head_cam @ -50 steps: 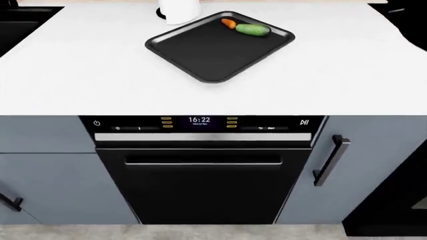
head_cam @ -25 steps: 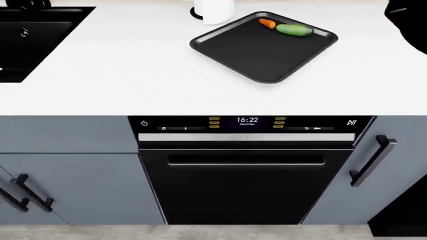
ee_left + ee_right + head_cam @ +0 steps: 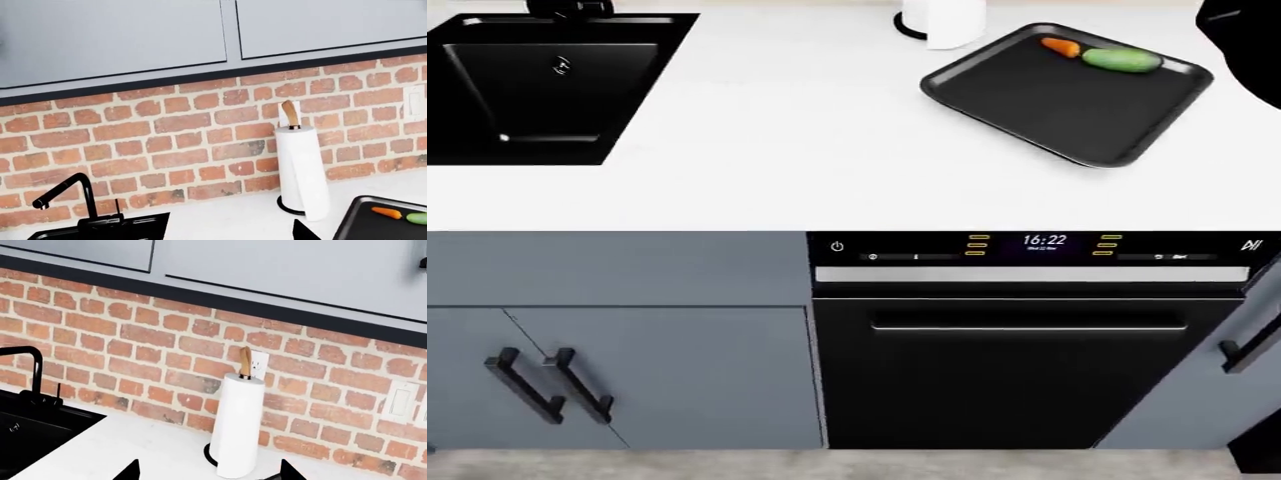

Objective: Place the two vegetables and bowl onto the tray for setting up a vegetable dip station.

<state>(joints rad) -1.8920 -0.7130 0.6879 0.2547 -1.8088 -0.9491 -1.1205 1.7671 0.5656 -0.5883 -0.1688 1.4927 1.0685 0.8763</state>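
White counter (image 3: pixel 761 150) carries the black tray (image 3: pixel 1054 110) at its far right, with the cucumber (image 3: pixel 1121 61) and the smaller carrot (image 3: pixel 1060 46) already lying together on it. No bowl shows anywhere, so finding it looks like the next move. Only dark fingertips (image 3: pixel 127 471) show; I cannot tell either gripper's opening.

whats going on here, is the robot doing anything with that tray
Nothing is being handled right now. The cucumber and the carrot already lie side by side on the black tray on the white counter, near its far edge. The bowl is not visible in any view, so that part is not done. A paper towel roll stands just beyond the tray, and a black sink sits off to the left. Neither gripper is clearly visible, so their state cannot be told.
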